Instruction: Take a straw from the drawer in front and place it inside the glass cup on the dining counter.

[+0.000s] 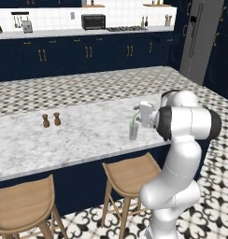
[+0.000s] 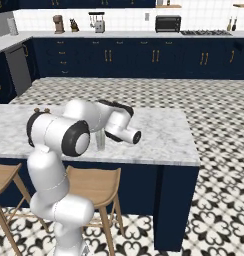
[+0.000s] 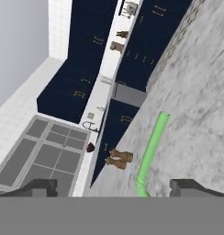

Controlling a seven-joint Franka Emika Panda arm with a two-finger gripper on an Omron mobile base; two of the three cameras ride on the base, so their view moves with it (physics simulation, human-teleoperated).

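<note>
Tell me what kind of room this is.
A home kitchen, rendered. A marble dining counter with wooden stools fills the foreground; behind it are navy cabinets, a toaster oven and a gas hob.

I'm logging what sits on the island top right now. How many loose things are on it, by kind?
Wooden shakers: 2
Glass cup: 1
Green straw, standing in the cup: 1
Total: 4
</note>
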